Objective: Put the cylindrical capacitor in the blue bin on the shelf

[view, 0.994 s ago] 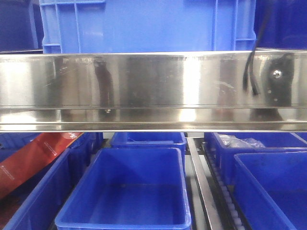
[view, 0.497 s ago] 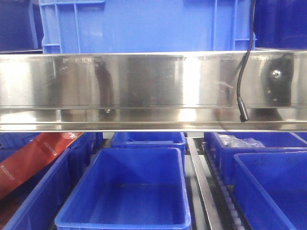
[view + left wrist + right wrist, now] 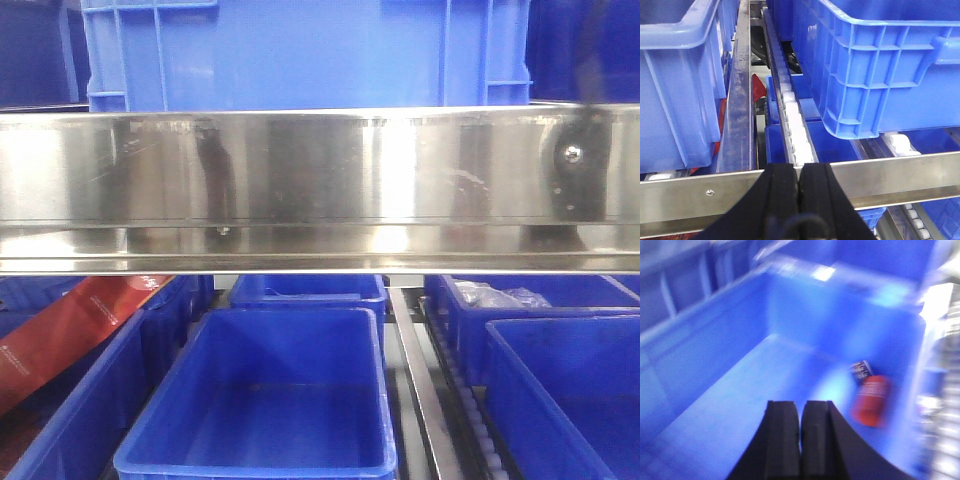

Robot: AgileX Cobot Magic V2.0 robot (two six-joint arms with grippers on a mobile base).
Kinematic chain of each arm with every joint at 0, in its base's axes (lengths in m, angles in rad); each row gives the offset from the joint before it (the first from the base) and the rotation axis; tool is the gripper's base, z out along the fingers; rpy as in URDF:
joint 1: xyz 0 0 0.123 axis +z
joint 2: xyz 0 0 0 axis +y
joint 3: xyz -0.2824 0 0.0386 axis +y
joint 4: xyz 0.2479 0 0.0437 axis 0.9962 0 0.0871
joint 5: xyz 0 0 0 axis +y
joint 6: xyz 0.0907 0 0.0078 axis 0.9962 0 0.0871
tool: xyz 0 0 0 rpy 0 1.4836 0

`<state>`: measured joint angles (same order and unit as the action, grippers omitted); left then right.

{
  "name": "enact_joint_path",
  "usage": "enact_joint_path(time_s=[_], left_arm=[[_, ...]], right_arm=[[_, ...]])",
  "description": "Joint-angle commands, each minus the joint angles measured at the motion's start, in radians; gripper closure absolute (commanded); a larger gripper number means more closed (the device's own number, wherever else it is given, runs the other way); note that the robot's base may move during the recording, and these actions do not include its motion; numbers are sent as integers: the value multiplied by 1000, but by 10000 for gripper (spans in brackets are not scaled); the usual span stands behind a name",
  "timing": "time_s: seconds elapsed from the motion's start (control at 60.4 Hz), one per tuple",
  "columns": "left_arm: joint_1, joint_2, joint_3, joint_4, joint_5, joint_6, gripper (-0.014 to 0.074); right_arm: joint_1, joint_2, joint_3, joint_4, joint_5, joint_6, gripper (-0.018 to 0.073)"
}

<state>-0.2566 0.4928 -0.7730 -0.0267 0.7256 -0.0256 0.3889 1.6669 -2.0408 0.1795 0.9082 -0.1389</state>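
Front view, left to right: a red packet (image 3: 70, 335) with white print too small to read lies over the left bins. The middle bin (image 3: 262, 462) under the shelf rail (image 3: 300, 190) looks empty. Farther right a bin holds a clear plastic bag (image 3: 495, 296). No arm shows in this view.

Left wrist view: the left gripper (image 3: 799, 187) is clenched, pads pressed together with nothing between them, parked just over the front rail (image 3: 900, 175) beside a roller track (image 3: 792, 120).

Right wrist view, blurred: the right gripper (image 3: 801, 432) is also clenched and empty, hanging above the floor of a blue bin (image 3: 705, 365). A red cylinder (image 3: 870, 400) with a dark labelled end lies by the right wall; the label print is unreadable.

The capacitor cannot be identified for certain in any view, and neither gripper carries it. Cannot tell if it is already placed, or whether the red item with its dark end is the part. Judged progress: unclear.
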Motion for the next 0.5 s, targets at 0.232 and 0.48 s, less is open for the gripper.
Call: enact_joint_path(time_s=[0.232, 0.48], left_arm=[[4, -4, 1, -9, -67, -4, 708], [4, -4, 1, -9, -90, -4, 708]], right_arm=[[-66, -311, 323, -50, -62, -2, 727], [-70, -607, 777, -71, -295, -2, 727]])
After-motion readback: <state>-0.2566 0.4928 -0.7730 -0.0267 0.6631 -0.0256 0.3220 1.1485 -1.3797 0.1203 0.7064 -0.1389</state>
